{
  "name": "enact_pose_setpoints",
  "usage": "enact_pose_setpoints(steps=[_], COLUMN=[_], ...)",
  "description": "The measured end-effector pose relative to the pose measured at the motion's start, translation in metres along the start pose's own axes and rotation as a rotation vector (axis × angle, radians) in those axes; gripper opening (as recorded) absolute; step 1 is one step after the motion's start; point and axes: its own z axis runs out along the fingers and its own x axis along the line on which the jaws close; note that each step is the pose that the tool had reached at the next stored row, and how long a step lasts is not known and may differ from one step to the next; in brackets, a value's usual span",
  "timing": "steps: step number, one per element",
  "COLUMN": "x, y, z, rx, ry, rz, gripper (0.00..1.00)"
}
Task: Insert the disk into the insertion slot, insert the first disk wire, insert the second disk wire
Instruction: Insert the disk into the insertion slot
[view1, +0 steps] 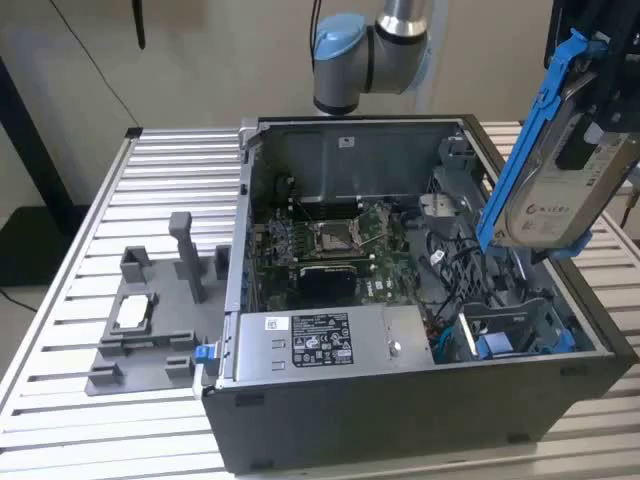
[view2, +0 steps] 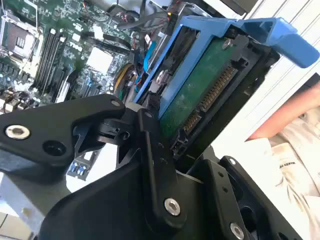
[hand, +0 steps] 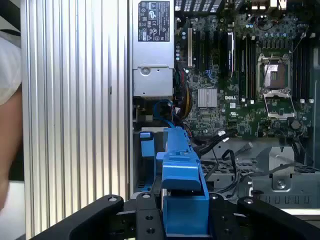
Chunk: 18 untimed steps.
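In the exterior view the computer case on the counter holds one motherboard, one power supply and the blue-trimmed slot, and my tool grips the one disk, tilted in the air above the case's slot end. In the second wrist view my tool is clenched on the disk's sides, with cables beneath it. In the first wrist view its blue frame hangs over the case, a person's arm beside the counter.

Arm overhead; claw high at exterior view's right, clamped on tilted disk.
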Motion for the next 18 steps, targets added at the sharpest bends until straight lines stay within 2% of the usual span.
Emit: enact_pose_setpoints(steps=[12,18], x=[0.0,0.0018], y=[0.0,-0.0003], z=[0.0005,0.0068], rx=[0.0,0.0009], ry=[0.0001,0.0004], rz=[0.0,0.0], gripper=[0.33,0.33])
